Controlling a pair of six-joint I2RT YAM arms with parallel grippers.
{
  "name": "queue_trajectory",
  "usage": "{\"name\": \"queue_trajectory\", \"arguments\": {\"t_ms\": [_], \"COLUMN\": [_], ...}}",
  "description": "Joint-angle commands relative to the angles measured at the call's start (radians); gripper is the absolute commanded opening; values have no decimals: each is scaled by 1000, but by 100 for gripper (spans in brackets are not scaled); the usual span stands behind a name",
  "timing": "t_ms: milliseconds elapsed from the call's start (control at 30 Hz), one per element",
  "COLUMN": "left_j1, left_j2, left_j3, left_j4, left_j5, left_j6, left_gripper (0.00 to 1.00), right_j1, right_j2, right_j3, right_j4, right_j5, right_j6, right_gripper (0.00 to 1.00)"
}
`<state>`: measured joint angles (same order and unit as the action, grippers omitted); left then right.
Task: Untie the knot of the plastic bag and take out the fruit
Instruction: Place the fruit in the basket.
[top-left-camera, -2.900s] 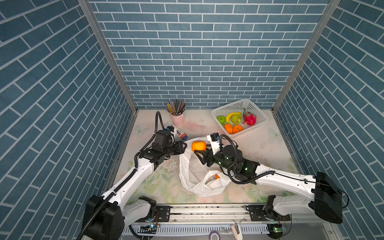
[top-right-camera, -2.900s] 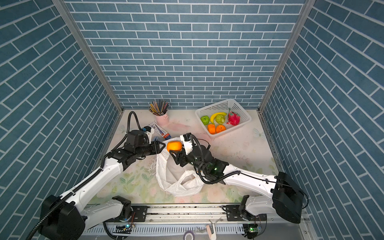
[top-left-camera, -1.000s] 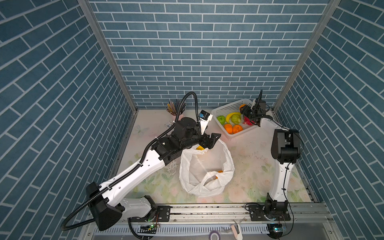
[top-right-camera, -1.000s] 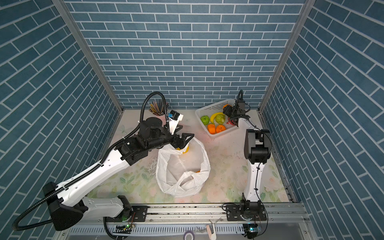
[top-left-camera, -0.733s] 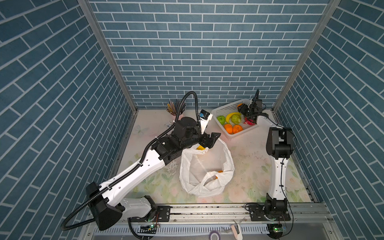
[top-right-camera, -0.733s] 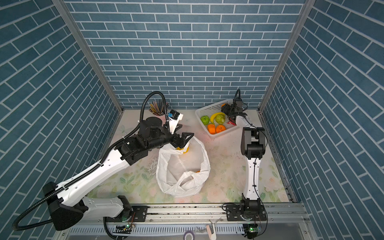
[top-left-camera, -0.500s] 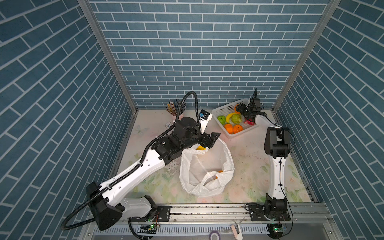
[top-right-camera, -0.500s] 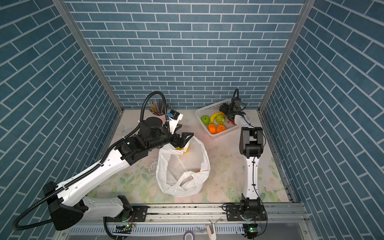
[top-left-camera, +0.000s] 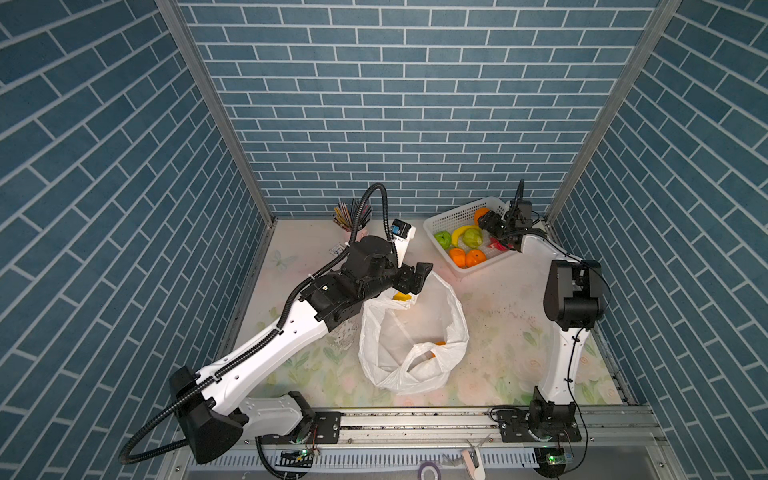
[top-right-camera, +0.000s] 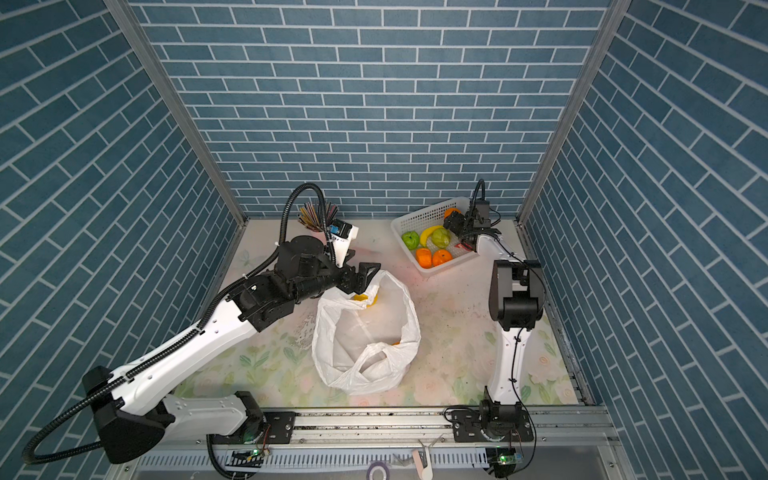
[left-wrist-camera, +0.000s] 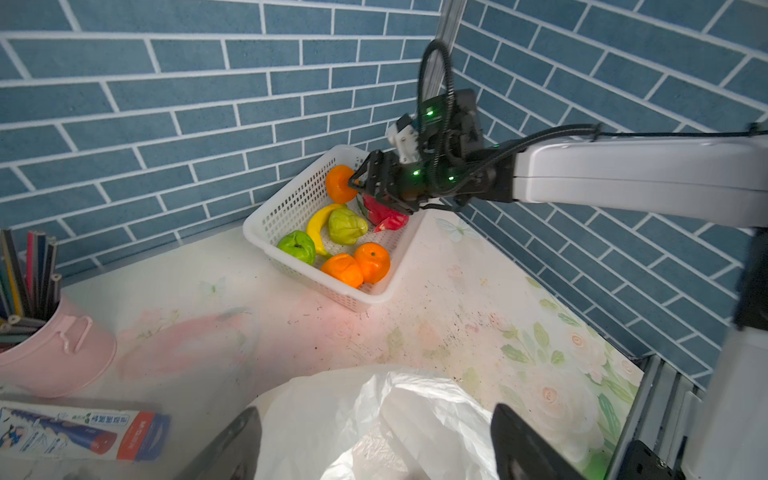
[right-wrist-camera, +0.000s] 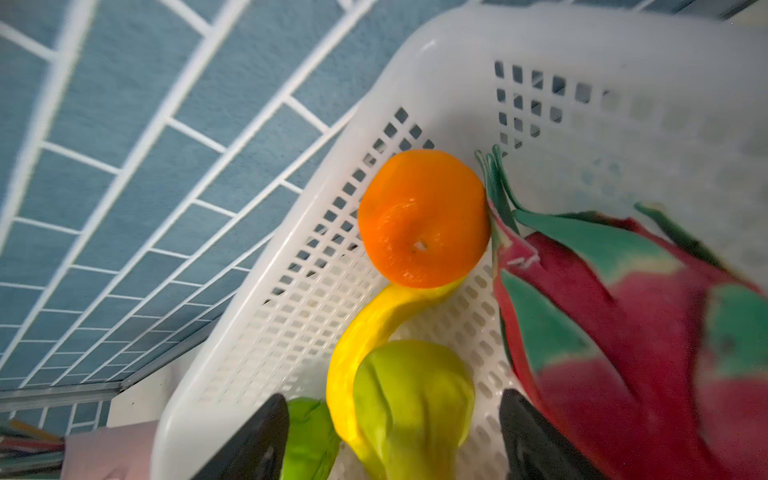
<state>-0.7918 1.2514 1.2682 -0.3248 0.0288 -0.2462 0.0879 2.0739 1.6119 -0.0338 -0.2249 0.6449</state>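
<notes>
Floral tabletop (top-left-camera: 498, 299), plastic bag (top-left-camera: 415, 328) half-hiding fruit (top-left-camera: 401, 296); left gripper (left-wrist-camera: 376, 415) cropped

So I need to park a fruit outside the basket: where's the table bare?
Bare table between the plastic bag and the right arm, and between the pencil cup and the basket. Crowded: the basket, and under the left arm.

Bright even overhead light, soft shadows, top views sharp, right wrist view blurred close up

Thin, crinkly, translucent film: plastic bag (top-left-camera: 411, 336). Matt white perforated plastic: basket (left-wrist-camera: 291, 203). Glossy, smooth: orange (right-wrist-camera: 422, 218).
</notes>
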Motion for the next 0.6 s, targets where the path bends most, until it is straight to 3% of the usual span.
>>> {"name": "queue_trajectory", "arguments": {"t_ms": [0,233,567], "left_j1": [30,90,132], "left_j2": [-39,-104,-159], "left_j3": [-47,-150,-242], "left_j4": [-17,-25,-45], "left_j5": [-8,26,43], "left_j6": [-57,-86,-97], "left_gripper": [87,87,87], "right_j1": [9,70,205], "right_j2": [-167,-493,-891], "right_j3": [-108,-358,-574], "right_j4": [48,47,-60], "right_j5": [3,-23,-108], "right_j6": [-57,-123,-178], "right_gripper": [81,81,81]}}
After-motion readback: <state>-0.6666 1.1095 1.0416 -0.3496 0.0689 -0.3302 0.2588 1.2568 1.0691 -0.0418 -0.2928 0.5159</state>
